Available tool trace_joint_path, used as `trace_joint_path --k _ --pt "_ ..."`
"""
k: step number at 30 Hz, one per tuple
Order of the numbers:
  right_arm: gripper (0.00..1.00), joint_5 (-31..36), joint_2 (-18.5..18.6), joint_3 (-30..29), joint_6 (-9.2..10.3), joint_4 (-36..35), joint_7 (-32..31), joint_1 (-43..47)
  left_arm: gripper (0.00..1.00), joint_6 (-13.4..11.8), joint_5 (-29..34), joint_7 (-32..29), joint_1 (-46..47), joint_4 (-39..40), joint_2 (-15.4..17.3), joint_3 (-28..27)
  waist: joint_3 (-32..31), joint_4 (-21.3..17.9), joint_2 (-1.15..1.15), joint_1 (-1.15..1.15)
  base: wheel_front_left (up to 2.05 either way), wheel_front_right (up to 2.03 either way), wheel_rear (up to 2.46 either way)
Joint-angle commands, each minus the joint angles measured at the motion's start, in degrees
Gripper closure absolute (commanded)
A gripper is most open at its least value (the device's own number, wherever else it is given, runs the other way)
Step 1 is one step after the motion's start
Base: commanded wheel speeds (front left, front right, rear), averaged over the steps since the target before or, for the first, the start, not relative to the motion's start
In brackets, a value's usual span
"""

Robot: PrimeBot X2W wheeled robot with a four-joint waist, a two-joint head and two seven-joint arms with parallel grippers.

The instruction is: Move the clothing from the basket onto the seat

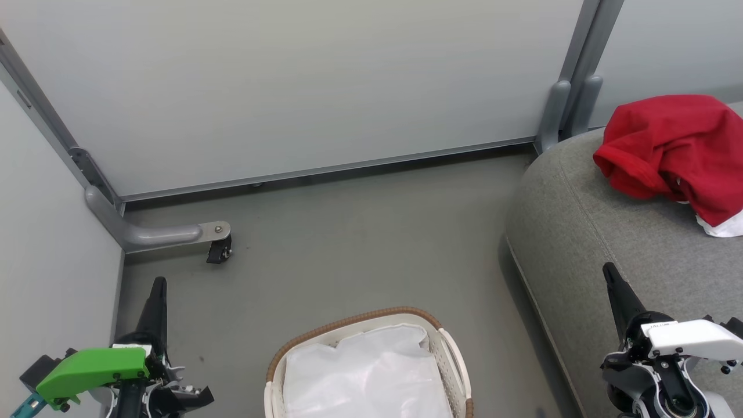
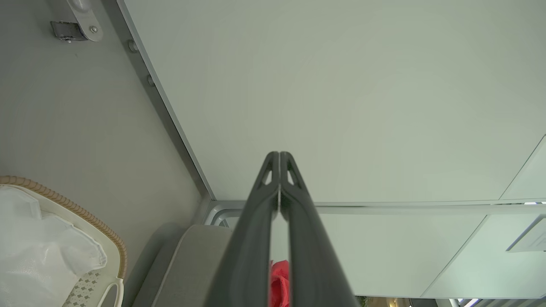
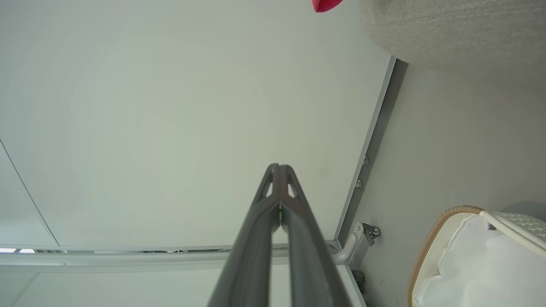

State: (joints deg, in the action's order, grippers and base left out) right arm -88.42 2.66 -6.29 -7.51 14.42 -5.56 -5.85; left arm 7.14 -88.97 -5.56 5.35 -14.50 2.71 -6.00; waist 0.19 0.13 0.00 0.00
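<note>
**Grey-floored bay, pale partition panels — stock of laundry items and claws**

Grey floor [image 1: 348, 232] is closed in by pale partition panels [image 1: 290, 87] on metal feet, one with a black caster [image 1: 219, 249].

- Clothing [image 1: 676, 151]: a bright-red heap with a strip of white trim at its lower edge. It lies bunched on the seat [image 1: 580, 232], at the far right of the head view and well apart from the basket.
  - Handling, as judged: soft, light and limp, not fragile. It will sag and drape from any single hold and may trail a loose end.
  - Best taken by pinching a raised fold on top of the heap, not the thin white edge.
- Seat: a grey woven sofa cushion with a rounded corner and a stitched seam, just right of the basket.
- Basket [image 1: 348, 325]: a cream perforated tub with a brown woven rim, standing on the floor.
  - It shows a crumpled white liner sheet [image 1: 365, 371] and no red in the part that is visible.
  - Its near end is cut off by the frame, and the red heap has yet to be transferred.
- Left gripper [image 1: 158, 284]: fingers pressed together tip to tip, holding nothing. It is raised over the floor beside the left panel.
- Right gripper [image 1: 609, 270]: likewise closed and empty — it sits over the seat's near edge, short of the red heap.
</note>
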Motion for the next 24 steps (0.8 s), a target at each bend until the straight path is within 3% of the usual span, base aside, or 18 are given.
trace_joint_path --k 1,9,24 --pt "1.0 -1.2 0.4 -0.2 0.03 -0.3 -0.5 -0.6 1.0 0.5 -1.1 -0.4 1.1 0.4 0.3 -0.4 0.0 0.0 0.0 0.0 0.0 0.0 0.0" --pt "1.0 -4.3 0.4 -0.4 0.04 -0.6 -1.2 -0.6 1.0 0.5 -3.7 -1.2 1.3 0.6 0.3 -0.7 0.0 -0.1 0.0 0.0 0.0 0.0 0.0" --pt "1.0 -4.1 0.4 -0.3 0.03 -0.5 -1.1 -0.6 1.0 0.5 -3.5 -1.2 1.2 0.5 0.3 -0.7 0.0 -0.1 0.0 0.0 0.0 0.0 0.0"
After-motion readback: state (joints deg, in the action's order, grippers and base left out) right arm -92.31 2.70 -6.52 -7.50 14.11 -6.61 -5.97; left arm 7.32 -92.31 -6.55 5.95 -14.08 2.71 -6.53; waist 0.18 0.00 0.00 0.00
